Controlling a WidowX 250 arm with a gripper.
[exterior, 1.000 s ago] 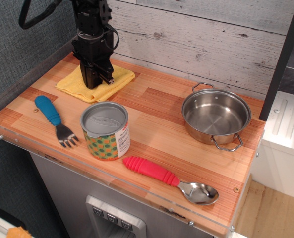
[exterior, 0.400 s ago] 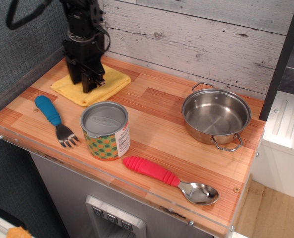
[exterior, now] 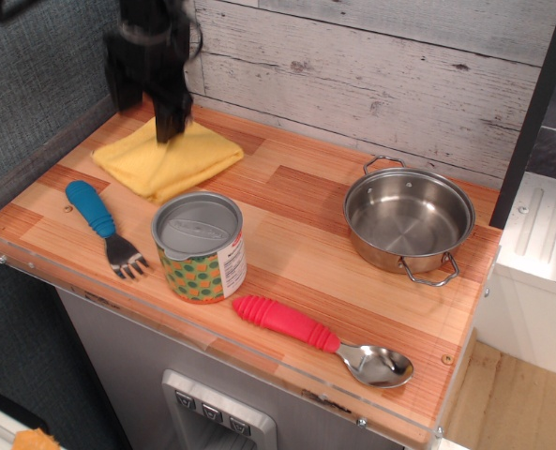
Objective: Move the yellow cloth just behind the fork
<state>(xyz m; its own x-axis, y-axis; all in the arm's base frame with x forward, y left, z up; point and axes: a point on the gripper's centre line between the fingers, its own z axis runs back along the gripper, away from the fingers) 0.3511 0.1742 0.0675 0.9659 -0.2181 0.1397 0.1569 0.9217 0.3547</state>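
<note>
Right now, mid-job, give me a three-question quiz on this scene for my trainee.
1. True or false: the yellow cloth lies flat on the table, behind the fork.
2. Which item stands just right of the fork? A) pot B) can C) spoon
3. Fill in: the spoon's handle is ____.

Key: 1 true. 2 B. 3 red. The blurred gripper hangs above the cloth's back edge; its jaws cannot be read.
</note>
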